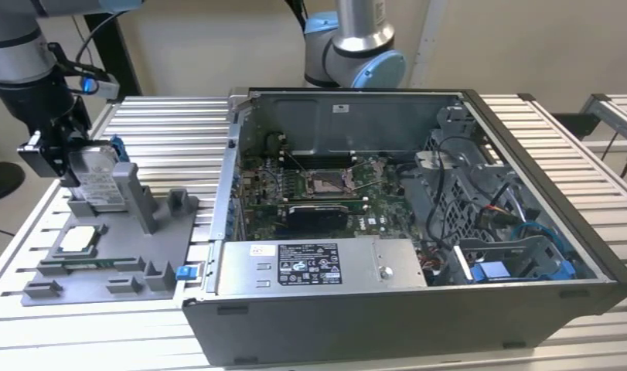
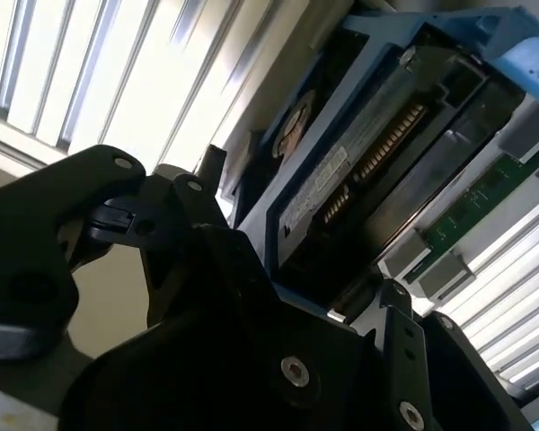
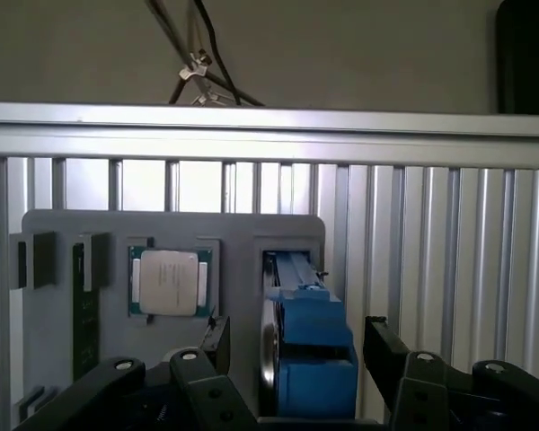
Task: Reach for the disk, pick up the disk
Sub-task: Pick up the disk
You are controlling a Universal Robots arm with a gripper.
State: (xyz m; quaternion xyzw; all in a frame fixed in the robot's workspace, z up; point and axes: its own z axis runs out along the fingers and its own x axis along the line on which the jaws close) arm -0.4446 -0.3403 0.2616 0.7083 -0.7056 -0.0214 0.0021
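The disk [image 1: 99, 176], a silver-grey drive with blue rails, stands on edge in a slot of the grey fixture [image 1: 138, 255] at the exterior view's left. My gripper [image 1: 74, 164] has come down over its top. In the first wrist view the disk's blue rail [image 3: 310, 323] lies between the two black fingers [image 3: 382, 346], with a gap on each side, so the gripper [image 3: 298, 339] is open around it. The second wrist view looks along the disk's underside and connector [image 2: 359, 153], with the gripper [image 2: 303, 229] straddling it.
A small square silver chip [image 1: 79, 238] [image 3: 169, 281] lies in the fixture beside the disk slot. An open computer case [image 1: 560, 232] takes up the slatted table's middle and right. A second robot arm's base [image 1: 355, 46] stands behind the case.
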